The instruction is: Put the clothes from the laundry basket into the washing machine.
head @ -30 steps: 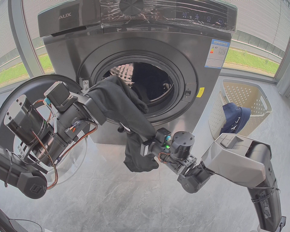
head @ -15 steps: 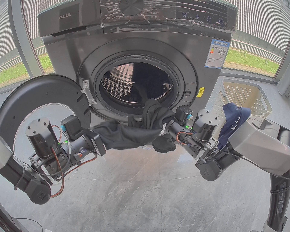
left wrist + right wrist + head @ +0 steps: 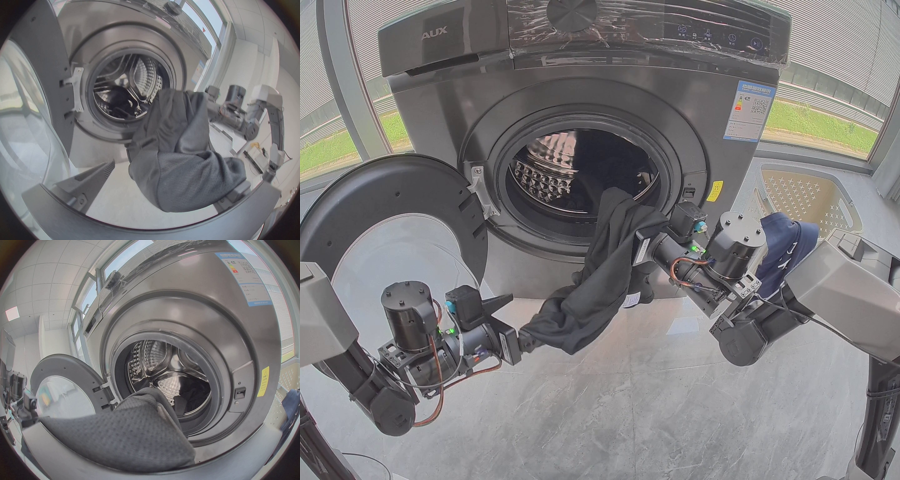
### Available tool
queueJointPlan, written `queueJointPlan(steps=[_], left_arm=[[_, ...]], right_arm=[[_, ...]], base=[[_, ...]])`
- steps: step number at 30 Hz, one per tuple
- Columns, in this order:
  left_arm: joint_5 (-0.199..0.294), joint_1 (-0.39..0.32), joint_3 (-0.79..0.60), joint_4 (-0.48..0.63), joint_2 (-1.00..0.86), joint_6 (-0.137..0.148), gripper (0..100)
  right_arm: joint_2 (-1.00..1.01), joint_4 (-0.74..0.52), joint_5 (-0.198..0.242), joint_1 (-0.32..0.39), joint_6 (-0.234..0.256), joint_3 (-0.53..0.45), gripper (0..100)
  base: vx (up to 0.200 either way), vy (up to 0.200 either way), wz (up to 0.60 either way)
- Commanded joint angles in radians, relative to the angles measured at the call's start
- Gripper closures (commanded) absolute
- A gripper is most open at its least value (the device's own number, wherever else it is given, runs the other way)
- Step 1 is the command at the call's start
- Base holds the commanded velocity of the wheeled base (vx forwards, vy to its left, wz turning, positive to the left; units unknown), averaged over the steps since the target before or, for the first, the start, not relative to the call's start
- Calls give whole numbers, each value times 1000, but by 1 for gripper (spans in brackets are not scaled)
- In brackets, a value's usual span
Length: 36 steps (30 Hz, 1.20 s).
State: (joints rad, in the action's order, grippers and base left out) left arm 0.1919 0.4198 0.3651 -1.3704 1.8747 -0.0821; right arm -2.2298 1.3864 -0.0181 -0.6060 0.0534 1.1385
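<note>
A black fabric garment [image 3: 600,275] is clamped by the right jaws at the grey washing machine [image 3: 687,100]'s opening; the left jaws are spread.

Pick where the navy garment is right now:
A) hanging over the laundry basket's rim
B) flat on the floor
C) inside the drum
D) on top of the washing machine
A: the navy garment hangs over the near rim of the laundry basket, which stands on the floor to the right of the washing machine.
</note>
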Motion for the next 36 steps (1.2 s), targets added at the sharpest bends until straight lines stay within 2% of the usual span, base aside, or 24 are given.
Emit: queueJointPlan(steps=[1, 2, 3, 6, 9, 11, 16, 23, 31, 36], left_arm=[[31, 25, -69, -2, 40, 27, 0], [37, 27, -75, -4, 41, 32, 0], [64, 33, -109, -6, 44, 51, 0], [96, 42, -163, -15, 61, 93, 0], [115, 42, -189, -49, 86, 117, 0], [119, 42, -193, -85, 104, 120, 0], [118, 43, -161, -187, 153, 124, 0], [101, 103, 17, -185, 156, 93, 0], [95, 111, 202, -185, 273, 68, 0], [87, 114, 276, -183, 328, 67, 0]], right_arm=[[4, 0, 0, 14, 0, 15, 100], [2, 0, 0, 14, 0, 15, 100], [-1, 2, 0, 15, 0, 15, 100], [-1, 2, 0, 15, 0, 17, 100], [-4, 2, 0, 14, 2, 15, 100], [-7, 5, -2, 9, 2, 9, 100], [-7, 5, -2, -3, 6, 12, 100], [-2, 2, -2, -40, 2, 0, 100], [22, 3, -3, -86, 3, -13, 100], [33, 2, -3, -115, 5, -19, 100]], base=[[0, 0, 0], [0, 0, 0], [0, 0, 0], [0, 0, 0], [0, 0, 0], [0, 0, 0], [0, 0, 0], [0, 0, 0], [0, 0, 0], [0, 0, 0]])
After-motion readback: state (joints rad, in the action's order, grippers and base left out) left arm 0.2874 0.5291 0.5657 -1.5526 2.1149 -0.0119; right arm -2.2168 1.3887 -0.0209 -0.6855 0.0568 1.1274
